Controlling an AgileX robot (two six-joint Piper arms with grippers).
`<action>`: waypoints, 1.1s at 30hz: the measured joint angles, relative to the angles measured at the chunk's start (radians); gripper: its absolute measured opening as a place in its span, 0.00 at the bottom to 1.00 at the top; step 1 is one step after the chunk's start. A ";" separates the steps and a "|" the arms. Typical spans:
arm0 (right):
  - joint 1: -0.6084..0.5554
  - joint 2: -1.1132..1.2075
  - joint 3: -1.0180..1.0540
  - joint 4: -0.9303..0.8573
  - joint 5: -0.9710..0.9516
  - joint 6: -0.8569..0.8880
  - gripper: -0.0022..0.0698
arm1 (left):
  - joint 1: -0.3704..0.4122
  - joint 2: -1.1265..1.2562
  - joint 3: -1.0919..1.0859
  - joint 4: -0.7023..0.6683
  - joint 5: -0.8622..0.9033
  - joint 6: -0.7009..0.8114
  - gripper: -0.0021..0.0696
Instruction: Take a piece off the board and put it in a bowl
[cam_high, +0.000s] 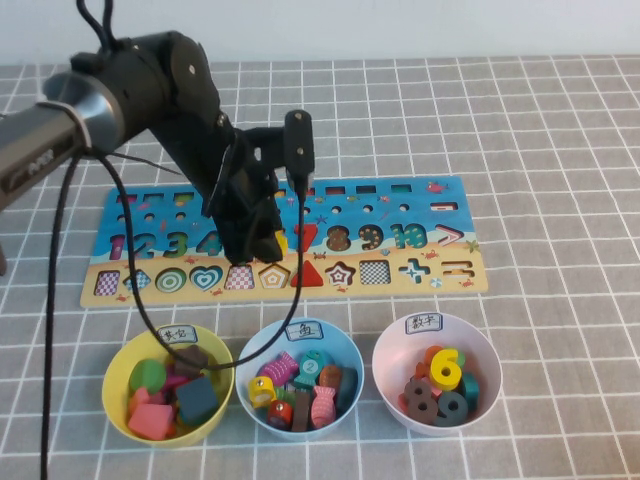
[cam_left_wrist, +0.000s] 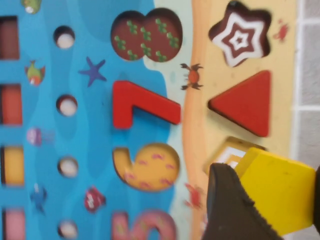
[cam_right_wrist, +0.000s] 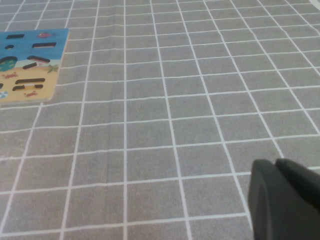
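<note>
The long rectangular blue and sand-coloured puzzle board (cam_high: 420, 215) lies across mid-table on the grey checked cloth (cam_high: 560, 130), w/ coloured numbers along its middle row and shape slots along the near edge. The left gripper (cam_high: 262, 245) hangs over the board's lower row, at about 9 o'clock from the red triangle piece (cam_high: 311, 272), arm coming in from 10 o'clock. Its fingers (cam_left_wrist: 232, 207) are clenched on the small flat yellow pentagon block (cam_left_wrist: 277, 192), which in the left wrist view sits lifted clear of the board, just off its pentagon slot (cam_left_wrist: 231, 154); the slot's white-and-yellow pattern shows beneath. Nearby in that view: red number 7 (cam_left_wrist: 142, 105), yellow number-6 slot (cam_left_wrist: 147, 167), star slot (cam_left_wrist: 240, 35).

Three bowls line the near edge, at 6 o'clock from the board: yellow round bowl (cam_high: 115, 375) w/ white handwritten label on its rim, holding mixed shape blocks, at 7 o'clock from the left gripper; light blue bowl (cam_high: 345, 345) in the middle; pale pink-white bowl (cam_high: 392, 355) w/ number pieces at 5 o'clock.

The right gripper (cam_right_wrist: 285, 200) isn't in the high view; right wrist view shows only a dark part of it over bare cloth, well apart from the board's end (cam_right_wrist: 35, 65). Its fingers are shut on nothing.
</note>
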 joint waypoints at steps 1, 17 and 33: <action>0.000 0.000 0.000 0.000 0.000 0.000 0.01 | 0.000 -0.014 0.000 0.000 0.011 -0.044 0.43; 0.000 0.000 0.000 0.000 0.000 0.000 0.01 | 0.000 -0.120 0.000 0.077 0.119 -0.700 0.43; 0.000 -0.002 0.000 0.000 0.000 0.000 0.01 | 0.000 -0.132 0.012 0.162 0.121 -0.945 0.43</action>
